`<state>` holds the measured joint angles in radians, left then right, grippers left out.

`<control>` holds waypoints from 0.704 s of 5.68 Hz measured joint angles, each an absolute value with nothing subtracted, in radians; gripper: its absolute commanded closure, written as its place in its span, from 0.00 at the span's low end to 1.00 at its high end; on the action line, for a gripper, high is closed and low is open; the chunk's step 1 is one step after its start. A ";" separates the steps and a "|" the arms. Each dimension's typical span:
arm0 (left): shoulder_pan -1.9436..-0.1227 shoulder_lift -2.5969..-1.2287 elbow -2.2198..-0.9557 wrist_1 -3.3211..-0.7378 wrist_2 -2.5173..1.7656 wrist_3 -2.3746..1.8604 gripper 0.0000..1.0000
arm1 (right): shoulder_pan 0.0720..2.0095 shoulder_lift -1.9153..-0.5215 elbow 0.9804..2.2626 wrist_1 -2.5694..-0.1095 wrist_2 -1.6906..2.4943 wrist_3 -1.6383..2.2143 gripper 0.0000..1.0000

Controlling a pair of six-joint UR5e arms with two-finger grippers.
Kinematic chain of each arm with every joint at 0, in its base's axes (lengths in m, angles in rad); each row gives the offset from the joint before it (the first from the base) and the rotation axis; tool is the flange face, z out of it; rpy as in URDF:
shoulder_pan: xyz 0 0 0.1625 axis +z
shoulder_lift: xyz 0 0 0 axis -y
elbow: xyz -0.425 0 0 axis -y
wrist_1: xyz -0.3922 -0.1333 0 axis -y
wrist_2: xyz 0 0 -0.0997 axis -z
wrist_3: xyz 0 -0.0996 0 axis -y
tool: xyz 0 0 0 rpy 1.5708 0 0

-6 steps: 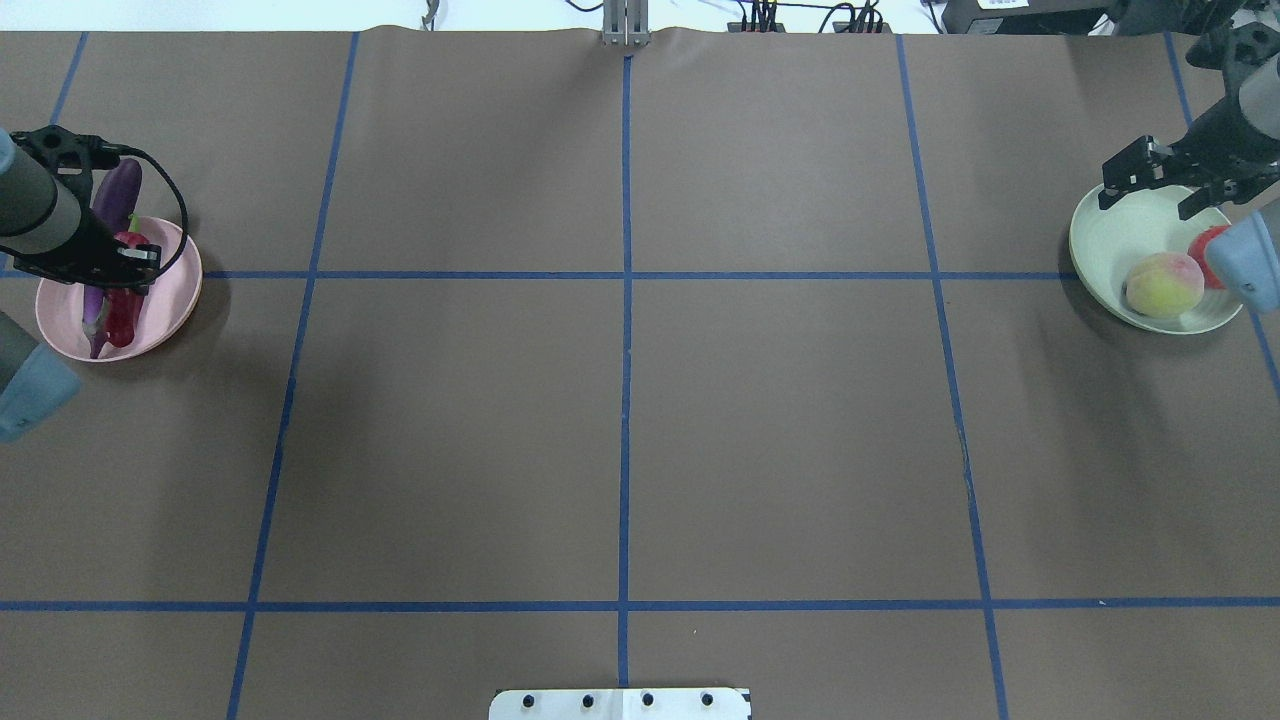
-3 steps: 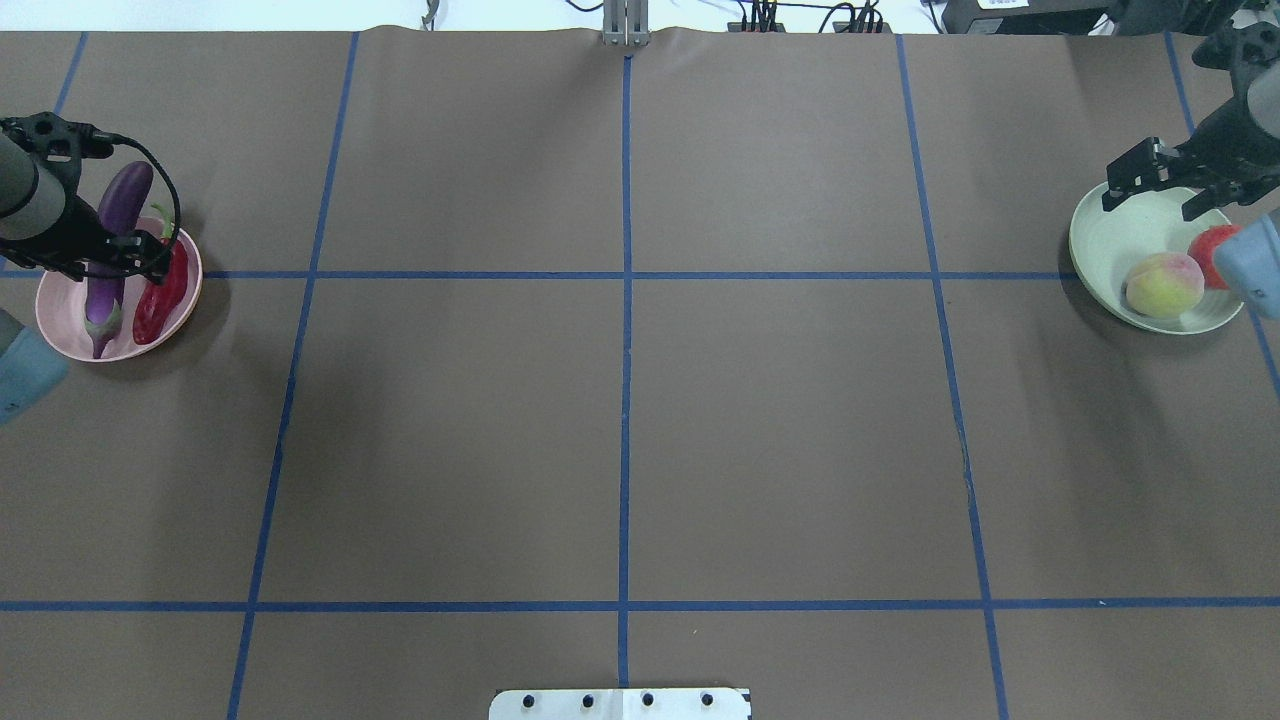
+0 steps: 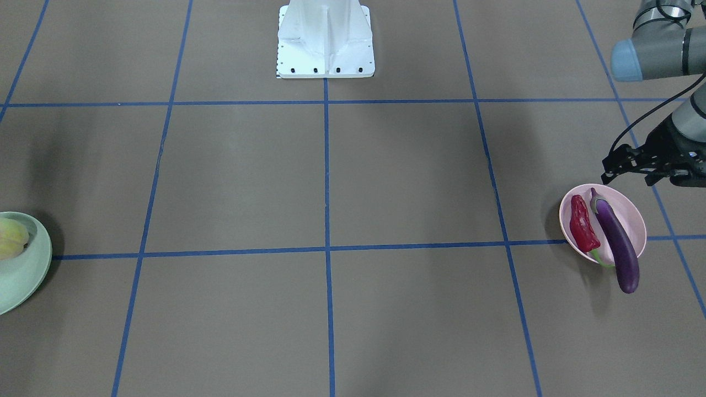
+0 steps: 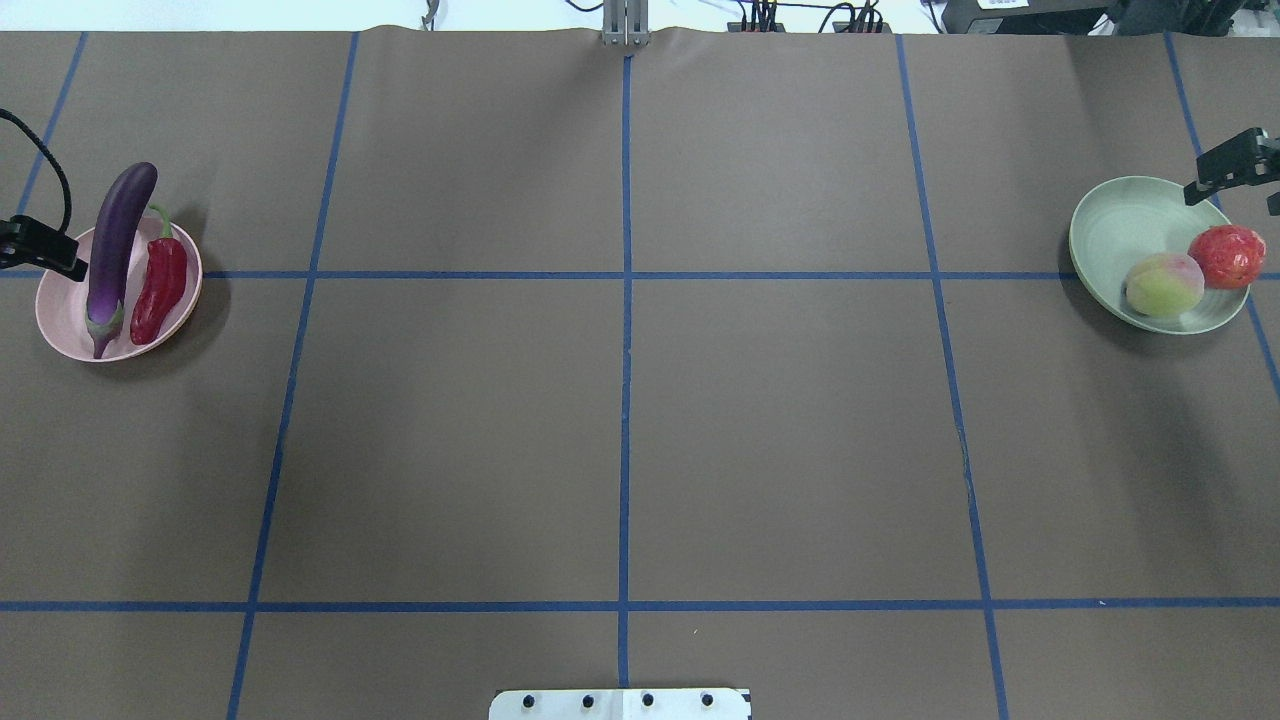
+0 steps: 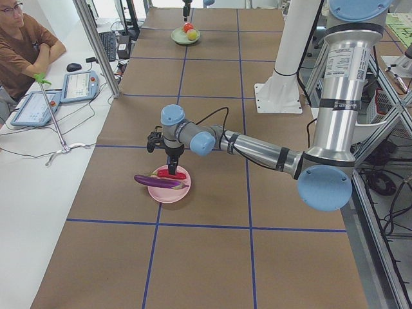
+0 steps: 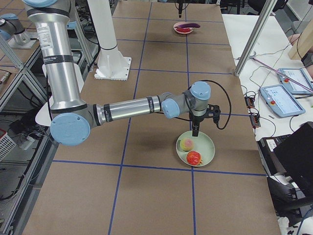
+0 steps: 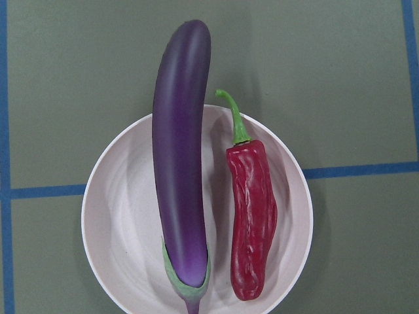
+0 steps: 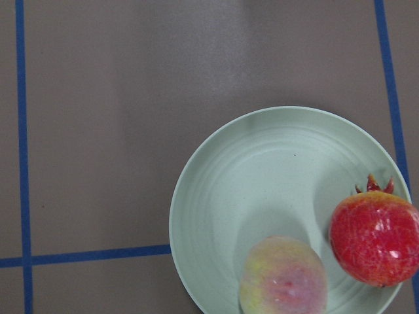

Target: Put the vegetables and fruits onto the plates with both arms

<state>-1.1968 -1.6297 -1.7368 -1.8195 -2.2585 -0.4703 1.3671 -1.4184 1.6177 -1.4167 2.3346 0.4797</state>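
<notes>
The purple eggplant (image 4: pixel 115 250) and the red chili pepper (image 4: pixel 160 288) lie side by side in the pink plate (image 4: pixel 60 320) at the table's left end. The eggplant's tip sticks out over the rim. They also show in the left wrist view: eggplant (image 7: pixel 180 163), chili (image 7: pixel 252 216). The peach (image 4: pixel 1163 285) and the pomegranate (image 4: pixel 1226 256) sit in the mint green plate (image 4: pixel 1110 230) at the right end. My left gripper (image 3: pixel 629 175) is open and empty, above and beside the pink plate. My right gripper (image 4: pixel 1240 185) is open and empty at the green plate's far rim.
The white pedestal base (image 3: pixel 325 38) stands at the robot's side of the table. An operator (image 5: pixel 26 45) sits beyond the far long edge, with tablets (image 5: pixel 80 87) and a slanted metal pole (image 5: pixel 96 45).
Both grippers have drawn back from over their plates toward the table's ends, mostly out of the overhead view. The chili now lies still beside the eggplant; the pomegranate is uncovered.
</notes>
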 measured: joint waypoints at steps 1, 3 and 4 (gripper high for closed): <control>-1.242 -1.608 -1.732 -1.817 -2.268 -0.368 0.00 | 1.429 -1.425 1.633 -1.519 2.350 0.347 0.00; -1.318 -1.588 -1.700 -1.803 -2.276 -0.229 0.00 | 1.521 -1.455 1.656 -1.695 2.362 0.093 0.00; -1.326 -1.593 -1.698 -1.768 -2.287 -0.221 0.00 | 1.534 -1.500 1.688 -1.715 2.375 0.048 0.00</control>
